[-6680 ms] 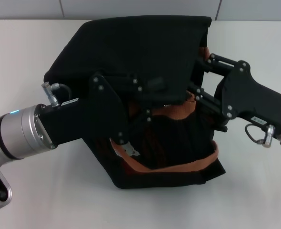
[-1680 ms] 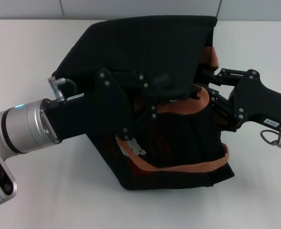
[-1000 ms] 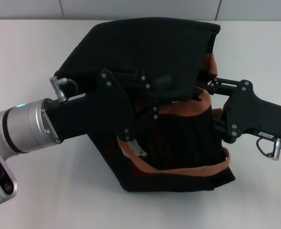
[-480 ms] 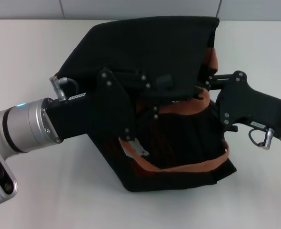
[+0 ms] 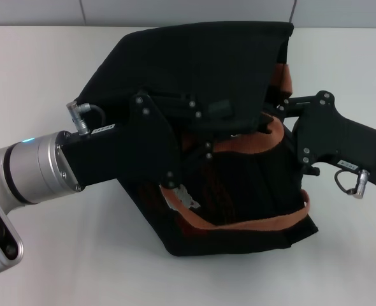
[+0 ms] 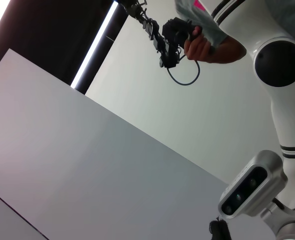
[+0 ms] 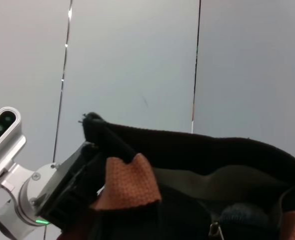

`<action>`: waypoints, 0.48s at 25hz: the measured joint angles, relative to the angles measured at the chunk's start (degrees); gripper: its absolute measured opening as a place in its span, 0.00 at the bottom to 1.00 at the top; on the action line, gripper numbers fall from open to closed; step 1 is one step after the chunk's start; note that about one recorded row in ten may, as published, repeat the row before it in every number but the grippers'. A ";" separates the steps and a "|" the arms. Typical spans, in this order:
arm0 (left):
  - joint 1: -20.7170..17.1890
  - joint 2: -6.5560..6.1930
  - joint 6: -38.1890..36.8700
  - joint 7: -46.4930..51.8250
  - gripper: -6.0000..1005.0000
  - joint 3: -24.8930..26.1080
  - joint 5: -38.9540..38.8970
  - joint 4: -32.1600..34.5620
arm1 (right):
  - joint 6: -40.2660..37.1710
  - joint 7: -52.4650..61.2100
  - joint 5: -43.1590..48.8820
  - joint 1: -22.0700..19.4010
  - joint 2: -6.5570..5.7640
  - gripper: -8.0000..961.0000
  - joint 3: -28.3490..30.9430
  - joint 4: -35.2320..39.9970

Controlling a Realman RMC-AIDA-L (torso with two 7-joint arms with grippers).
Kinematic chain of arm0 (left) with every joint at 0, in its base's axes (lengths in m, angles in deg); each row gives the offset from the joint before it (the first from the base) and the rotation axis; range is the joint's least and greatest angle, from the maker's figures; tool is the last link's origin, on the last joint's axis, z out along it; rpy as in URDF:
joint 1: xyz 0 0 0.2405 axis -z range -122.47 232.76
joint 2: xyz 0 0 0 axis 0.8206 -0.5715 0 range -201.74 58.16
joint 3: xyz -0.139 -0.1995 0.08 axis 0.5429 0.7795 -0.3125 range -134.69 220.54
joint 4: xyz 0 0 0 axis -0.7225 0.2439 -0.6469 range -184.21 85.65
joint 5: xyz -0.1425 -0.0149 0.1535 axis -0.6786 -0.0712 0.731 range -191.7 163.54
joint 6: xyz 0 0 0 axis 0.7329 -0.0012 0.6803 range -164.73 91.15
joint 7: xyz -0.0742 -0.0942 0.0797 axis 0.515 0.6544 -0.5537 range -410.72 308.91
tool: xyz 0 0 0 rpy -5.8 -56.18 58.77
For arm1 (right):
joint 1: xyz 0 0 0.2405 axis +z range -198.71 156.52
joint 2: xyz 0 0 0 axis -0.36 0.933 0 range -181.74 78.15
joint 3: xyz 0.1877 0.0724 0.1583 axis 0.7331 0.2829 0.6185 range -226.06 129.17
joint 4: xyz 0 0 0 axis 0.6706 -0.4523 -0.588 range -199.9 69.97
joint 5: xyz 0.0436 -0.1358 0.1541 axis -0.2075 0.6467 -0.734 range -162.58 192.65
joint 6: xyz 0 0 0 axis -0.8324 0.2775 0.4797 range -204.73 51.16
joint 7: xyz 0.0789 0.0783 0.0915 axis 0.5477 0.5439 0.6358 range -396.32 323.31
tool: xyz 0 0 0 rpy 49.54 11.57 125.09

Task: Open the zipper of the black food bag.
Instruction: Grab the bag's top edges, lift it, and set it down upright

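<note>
The black food bag [image 5: 201, 64] lies in the middle of the white table, its big flap lifted toward the back. Orange-brown strap handles [image 5: 252, 223] run across its dark open front. My left gripper [image 5: 204, 143] reaches in from the left and sits against the bag's middle, under the flap's edge. From the right, my right gripper [image 5: 274, 109] is at the flap's right edge, beside an orange strap. A small silver piece [image 5: 183, 197] hangs below the left gripper. The right wrist view shows the bag's rim [image 7: 197, 145], an orange strap end [image 7: 127, 182] and a small zipper pull [image 7: 215, 230].
White table [image 5: 48, 255] surrounds the bag, with bare surface at front and left. A grey wall runs along the table's back edge. The left wrist view points up at a wall, the right arm's wrist camera [image 6: 250, 190] and a person's hand [image 6: 200, 45] holding a device.
Over the last seconds the right gripper shifted around the bag's right edge, and in the last half second moved slightly right. The left arm and bag have barely moved.
</note>
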 joint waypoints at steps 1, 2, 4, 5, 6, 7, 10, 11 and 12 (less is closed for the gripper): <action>0.00 0.00 0.05 0.00 0.18 0.00 -0.07 -0.04 | -0.14 -0.17 0.10 -0.16 -0.02 0.02 -0.01 -0.01; 0.01 0.00 0.10 -0.01 0.18 0.04 -0.14 -0.17 | -0.31 -0.23 0.29 -0.48 -0.11 0.02 -0.14 0.00; 0.01 0.00 0.20 -0.04 0.18 0.18 -0.21 -0.40 | -0.49 -0.25 0.98 -1.32 -0.35 0.01 -0.50 0.23; 0.02 0.00 0.34 -0.09 0.18 0.44 -0.25 -0.70 | -0.51 -0.26 1.34 -1.94 -0.41 0.01 -0.60 0.51; 0.03 0.00 0.39 -0.09 0.18 0.55 -0.26 -0.77 | -0.53 -0.26 1.82 -2.73 -0.48 0.01 -0.66 0.97; 0.03 0.00 0.42 -0.09 0.18 0.63 -0.30 -0.85 | -0.53 -0.26 2.34 -3.49 -0.50 0.01 -0.66 1.40; 0.10 0.00 0.61 0.01 0.18 1.07 -0.38 -1.18 | -0.53 0.25 4.56 -6.35 -0.52 0.01 -0.50 3.99; 0.13 0.00 0.71 0.06 0.18 1.18 -0.38 -1.24 | -0.51 0.68 5.23 -7.12 -0.53 0.01 -0.45 4.70; 0.17 0.00 0.83 0.09 0.18 1.28 -0.39 -1.30 | -0.48 1.13 5.92 -8.01 -0.53 0.01 -0.41 5.36</action>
